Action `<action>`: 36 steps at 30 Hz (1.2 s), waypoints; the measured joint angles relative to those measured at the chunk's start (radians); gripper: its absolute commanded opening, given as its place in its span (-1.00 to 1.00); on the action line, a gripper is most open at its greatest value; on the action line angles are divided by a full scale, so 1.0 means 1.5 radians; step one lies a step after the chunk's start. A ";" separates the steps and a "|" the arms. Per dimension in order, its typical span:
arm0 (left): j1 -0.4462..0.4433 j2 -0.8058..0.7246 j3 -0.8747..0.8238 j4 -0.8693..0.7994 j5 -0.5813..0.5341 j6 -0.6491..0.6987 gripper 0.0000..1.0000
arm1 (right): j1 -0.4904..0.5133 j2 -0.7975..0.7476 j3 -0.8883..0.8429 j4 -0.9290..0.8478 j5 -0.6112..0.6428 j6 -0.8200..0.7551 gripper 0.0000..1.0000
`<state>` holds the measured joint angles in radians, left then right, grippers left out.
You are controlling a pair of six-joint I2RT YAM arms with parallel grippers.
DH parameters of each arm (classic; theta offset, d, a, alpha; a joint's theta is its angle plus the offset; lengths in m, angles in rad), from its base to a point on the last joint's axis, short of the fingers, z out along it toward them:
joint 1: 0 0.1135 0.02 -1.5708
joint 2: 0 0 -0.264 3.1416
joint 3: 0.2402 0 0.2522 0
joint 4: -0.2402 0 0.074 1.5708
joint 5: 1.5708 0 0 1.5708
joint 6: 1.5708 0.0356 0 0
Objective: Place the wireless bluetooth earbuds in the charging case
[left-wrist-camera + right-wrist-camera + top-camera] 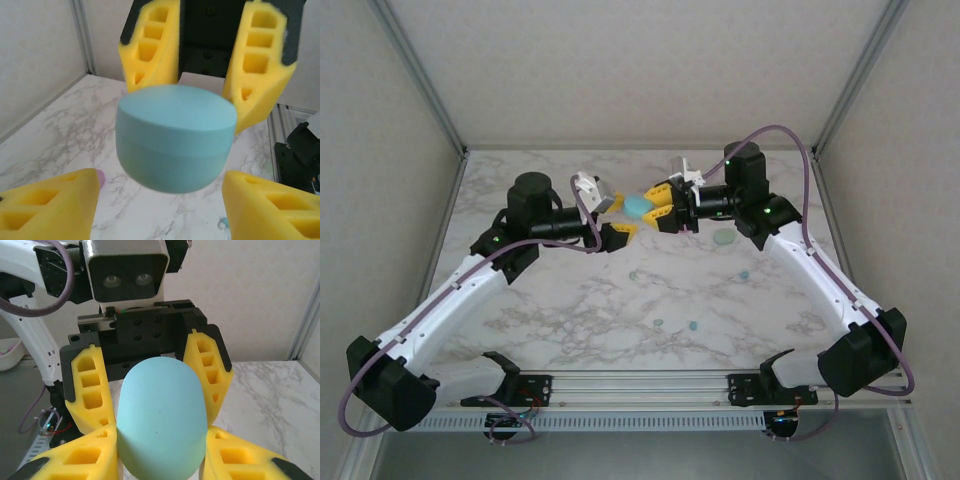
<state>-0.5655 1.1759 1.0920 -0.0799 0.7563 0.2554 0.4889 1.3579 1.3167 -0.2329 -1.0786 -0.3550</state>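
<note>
The right gripper (653, 206) clamps the teal charging case (638, 207) in the air above the far middle of the table (570, 300). The left gripper (618, 217) faces it, jaws spread open around the case without gripping. The earbuds (693, 326) lie scattered from the table's middle toward its near edge.

teal case (638, 207) 1 | mint oval (723, 238) 1 | earbuds (744, 274) (633, 274) (658, 322) (693, 326) 4 | pink bit (100, 177) 1

A white tabletop (580, 300) with grey marble veining spreads across the enclosure floor. Plain off-white walls (650, 60) close it in on three sides, joined by slim aluminium corner posts (420, 75). At the far left of the right wrist view sits a white bowl (9, 354), its pinkish contents too cropped to identify.
</note>
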 measured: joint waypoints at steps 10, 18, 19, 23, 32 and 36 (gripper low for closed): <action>0.000 0.012 0.027 0.020 0.052 -0.003 0.06 | 0.000 0.000 0.000 -0.012 0.000 -0.018 -0.33; 0.000 0.025 0.034 0.017 0.067 -0.005 0.06 | 0.000 0.000 0.000 -0.007 -0.006 -0.014 -0.33; 0.000 0.025 0.034 0.015 0.067 -0.005 0.07 | 0.000 0.000 0.000 -0.003 -0.007 -0.013 -0.33; 0.000 0.025 0.035 0.006 0.067 0.001 0.03 | 0.000 0.000 0.000 0.006 -0.010 -0.012 -0.33; 0.002 0.024 0.039 0.000 0.067 -0.001 -0.11 | 0.001 0.000 0.000 0.006 -0.015 -0.010 -0.33; 0.003 0.024 0.040 -0.001 0.068 -0.004 -0.18 | 0.001 0.000 0.000 0.008 -0.015 -0.010 -0.32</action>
<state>-0.5610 1.2125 1.1522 -0.0807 0.8581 0.2501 0.4896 1.3579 1.3167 -0.2211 -1.1011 -0.3706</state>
